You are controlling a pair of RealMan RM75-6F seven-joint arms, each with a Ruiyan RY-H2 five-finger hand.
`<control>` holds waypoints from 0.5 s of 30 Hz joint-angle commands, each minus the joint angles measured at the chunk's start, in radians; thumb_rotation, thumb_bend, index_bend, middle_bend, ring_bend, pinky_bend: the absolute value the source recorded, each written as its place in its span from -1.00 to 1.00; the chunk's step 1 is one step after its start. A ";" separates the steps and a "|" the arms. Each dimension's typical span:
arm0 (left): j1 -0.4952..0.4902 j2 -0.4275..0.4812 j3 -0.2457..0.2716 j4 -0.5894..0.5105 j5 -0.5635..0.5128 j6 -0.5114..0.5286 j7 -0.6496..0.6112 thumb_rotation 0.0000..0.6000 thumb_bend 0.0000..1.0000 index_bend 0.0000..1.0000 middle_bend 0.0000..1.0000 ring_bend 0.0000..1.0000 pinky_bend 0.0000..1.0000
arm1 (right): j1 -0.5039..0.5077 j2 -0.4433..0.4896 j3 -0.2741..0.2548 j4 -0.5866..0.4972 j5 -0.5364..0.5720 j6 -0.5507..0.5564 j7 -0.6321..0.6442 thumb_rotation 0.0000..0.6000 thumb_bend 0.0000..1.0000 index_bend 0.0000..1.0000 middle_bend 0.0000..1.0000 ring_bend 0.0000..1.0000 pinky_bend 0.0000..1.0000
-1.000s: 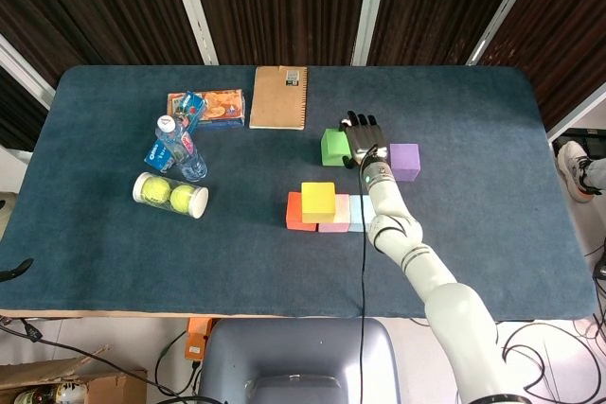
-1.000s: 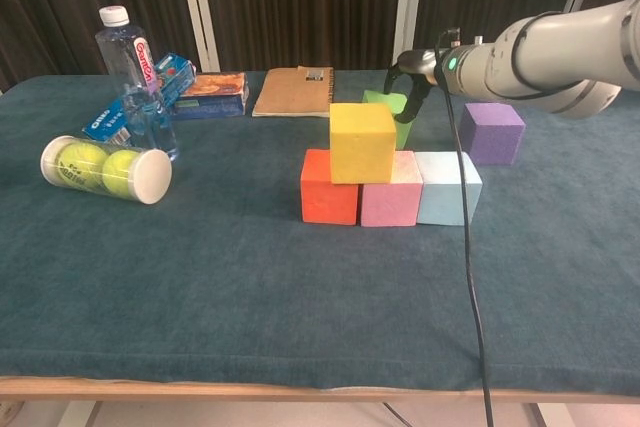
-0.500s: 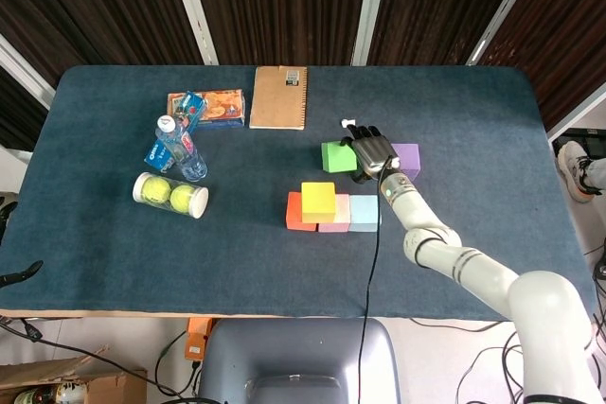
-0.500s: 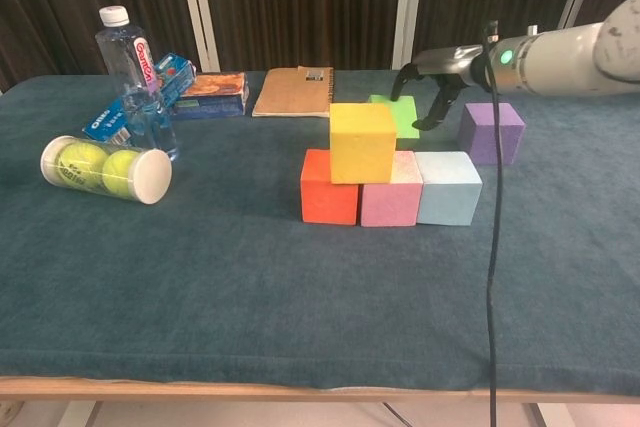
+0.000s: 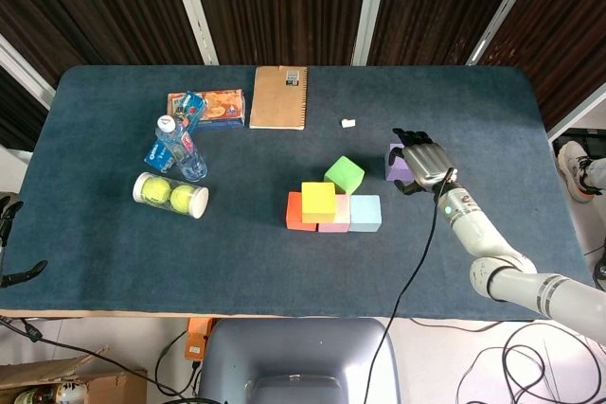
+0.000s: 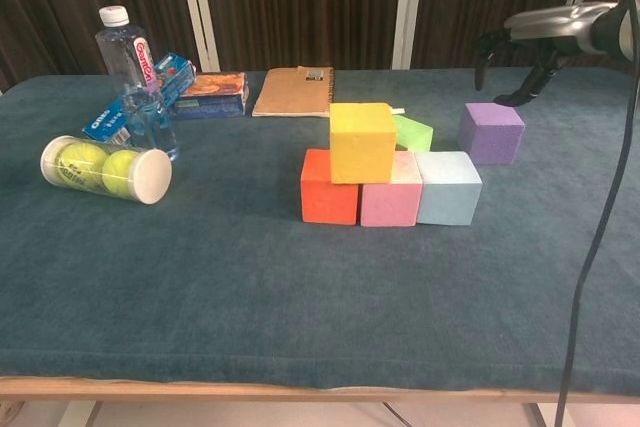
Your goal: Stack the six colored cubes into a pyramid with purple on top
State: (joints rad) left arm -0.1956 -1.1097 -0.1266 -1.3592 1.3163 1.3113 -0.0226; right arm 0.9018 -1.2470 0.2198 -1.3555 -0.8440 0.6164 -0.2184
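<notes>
An orange cube (image 6: pixel 329 187), a pink cube (image 6: pixel 390 197) and a light blue cube (image 6: pixel 448 187) form a row on the table. The yellow cube (image 6: pixel 363 142) rests on top, over the orange and pink ones. Just behind the row the green cube (image 5: pixel 344 174) lies tilted (image 6: pixel 412 133), apparently against the row. The purple cube (image 6: pixel 492 133) stands alone to the right, partly covered in the head view (image 5: pixel 394 164). My right hand (image 5: pixel 422 164) hovers above the purple cube (image 6: pixel 515 47), fingers apart and reaching out nearly level, holding nothing. My left hand shows at the left edge of the head view.
At the left stand a water bottle (image 6: pixel 125 57), a tube of tennis balls (image 6: pixel 105 169), a blue packet (image 6: pixel 110 119) and a biscuit pack (image 6: pixel 210 87). A brown notebook (image 6: pixel 295 90) lies at the back. A small white scrap (image 5: pixel 347 123) lies behind the cubes. A black cable (image 6: pixel 590 247) hangs from my right arm.
My right hand has let go of the green cube and swung right and up to above the purple cube. The green cube has moved toward the row and now lies tilted.
</notes>
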 commanded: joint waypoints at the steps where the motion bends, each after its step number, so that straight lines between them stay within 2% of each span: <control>1: -0.003 -0.003 0.001 0.001 0.000 -0.003 0.007 0.69 -0.69 -0.74 -0.91 -1.00 -0.83 | 0.021 -0.022 0.017 0.045 0.000 -0.005 0.017 1.00 -0.39 -0.29 -1.00 -1.00 -1.00; 4: -0.003 -0.006 0.001 0.000 -0.005 -0.005 0.015 0.68 -0.69 -0.74 -0.91 -1.00 -0.83 | 0.073 -0.074 0.004 0.127 0.002 -0.022 -0.033 1.00 -0.45 -0.47 -0.99 -1.00 -1.00; 9: 0.000 -0.007 -0.007 0.003 -0.025 -0.004 0.013 0.69 -0.69 -0.74 -0.91 -1.00 -0.83 | 0.168 -0.177 -0.053 0.269 0.026 -0.048 -0.183 1.00 -0.56 -0.82 -1.00 -1.00 -1.00; 15: 0.005 -0.007 -0.011 0.007 -0.037 -0.001 0.016 0.69 -0.69 -0.74 -0.91 -1.00 -0.83 | 0.214 -0.212 -0.107 0.320 0.035 -0.083 -0.269 0.99 -0.59 -0.89 -1.00 -1.00 -1.00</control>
State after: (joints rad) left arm -0.1913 -1.1171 -0.1376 -1.3526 1.2798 1.3097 -0.0071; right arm 1.1033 -1.4471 0.1300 -1.0492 -0.8156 0.5451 -0.4684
